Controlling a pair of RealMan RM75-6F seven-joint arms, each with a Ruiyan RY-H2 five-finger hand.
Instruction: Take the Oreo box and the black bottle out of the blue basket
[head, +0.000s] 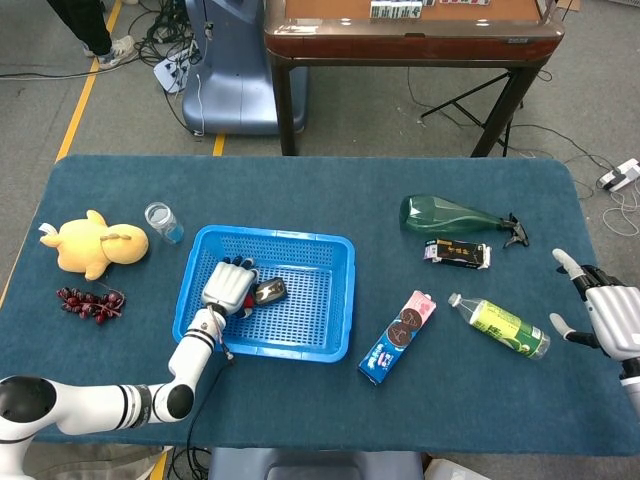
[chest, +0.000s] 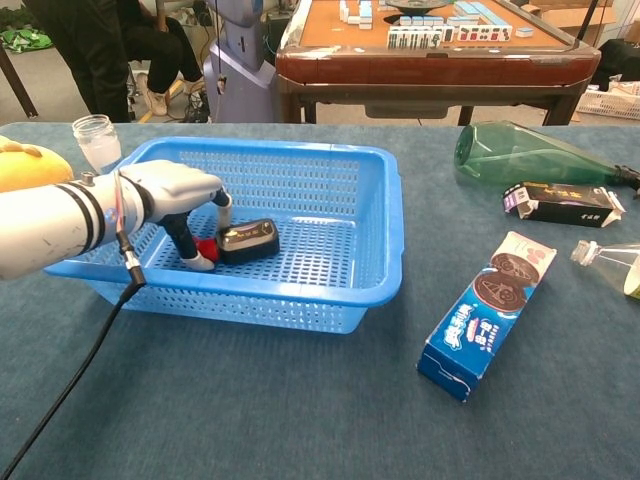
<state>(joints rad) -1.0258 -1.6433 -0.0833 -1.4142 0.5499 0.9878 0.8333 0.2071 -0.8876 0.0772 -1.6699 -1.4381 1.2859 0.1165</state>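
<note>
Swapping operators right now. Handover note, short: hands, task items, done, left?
Left hand: inside the blue basket, fingers at the black bottle, which lies on the basket floor; firm grip not confirmed.
Right hand: open, holds nothing, at the table's right edge.
Oreo box: on the table, right of the basket. Done.
Left: secure the bottle, lift it out, set it on the table.

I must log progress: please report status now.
Left hand on black bottle inside basket, grip unclear. Right hand open, idle. Oreo box already out. Nothing blocking.
</note>
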